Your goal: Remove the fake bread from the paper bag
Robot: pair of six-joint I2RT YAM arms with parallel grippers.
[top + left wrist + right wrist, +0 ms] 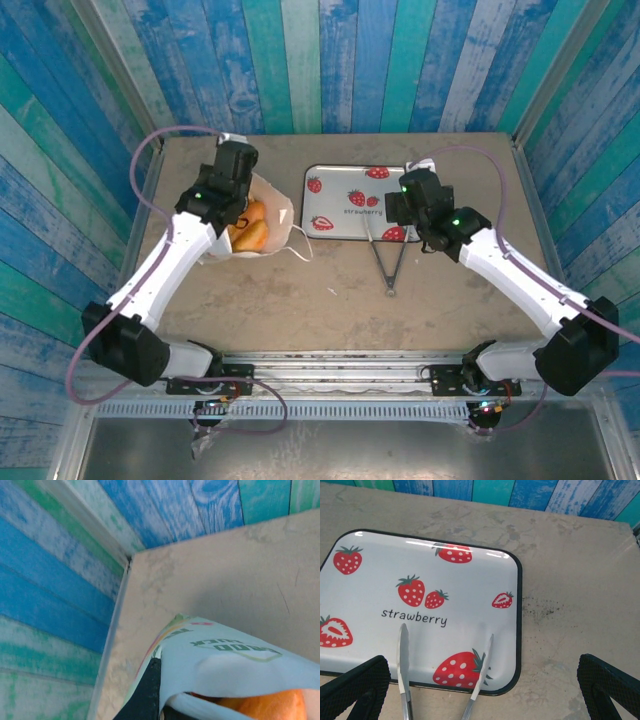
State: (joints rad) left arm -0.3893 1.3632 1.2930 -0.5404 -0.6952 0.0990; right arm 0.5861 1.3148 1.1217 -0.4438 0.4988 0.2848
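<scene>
The white paper bag (pixel 272 215) lies on its side at the table's left with its mouth toward the arms. Golden-orange fake bread (pixel 250 236) shows inside the mouth. My left gripper (pixel 236 196) sits at the bag's far upper edge. In the left wrist view one black finger (pixel 148 690) presses against a fold of the bag (pixel 225 655) with its green logo, and orange bread (pixel 272 706) shows under the paper. The gripper looks shut on that fold. My right gripper (pixel 482 665) hangs open over the tray's near right corner, holding nothing.
A white strawberry-print tray (pixel 350 200) lies at the back centre. Metal tongs (pixel 388 265) rest with their tips on the tray's near edge (pixel 485 655), between my right fingers. Blue plank walls enclose the table on three sides.
</scene>
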